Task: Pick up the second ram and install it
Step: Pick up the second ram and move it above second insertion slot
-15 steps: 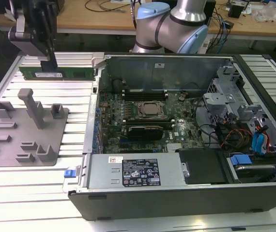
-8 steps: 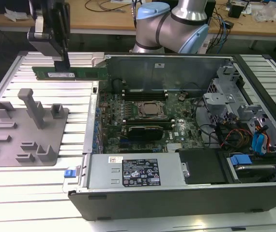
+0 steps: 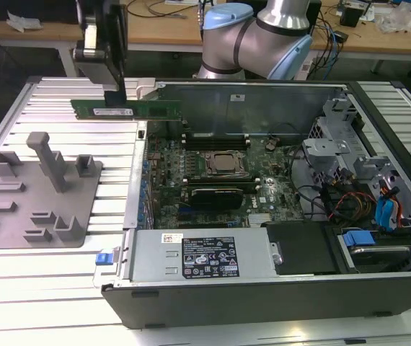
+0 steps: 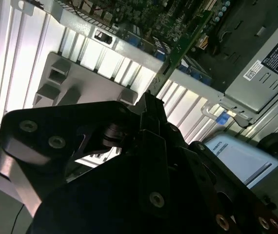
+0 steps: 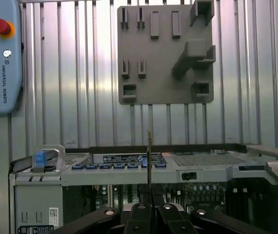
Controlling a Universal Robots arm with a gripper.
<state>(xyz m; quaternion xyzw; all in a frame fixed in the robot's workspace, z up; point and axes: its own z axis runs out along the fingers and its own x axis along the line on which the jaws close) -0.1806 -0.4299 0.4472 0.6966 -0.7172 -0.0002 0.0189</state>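
Note:
The second ram (image 3: 127, 109) is a long green stick with a white label. It hangs level in the air over the open computer case's wall on the exterior view's left. My gripper (image 3: 117, 95) is shut on it from above, near its middle. In the first wrist view the ram (image 5: 149, 156) shows edge-on as a thin line rising from my gripper (image 5: 149, 207). In the second wrist view the ram (image 4: 180, 46) runs out from the gripper (image 4: 148, 105) over the case's edge. Black memory slots (image 3: 213, 141) lie on the motherboard beside the silver processor (image 3: 225, 164).
A grey fixture plate (image 3: 40, 189) with posts and pockets lies on the ribbed table at the exterior view's left. Inside the case are a power supply (image 3: 198, 256), cables and drive bays (image 3: 364, 180). A teach pendant (image 5: 0, 53) rests on the table.

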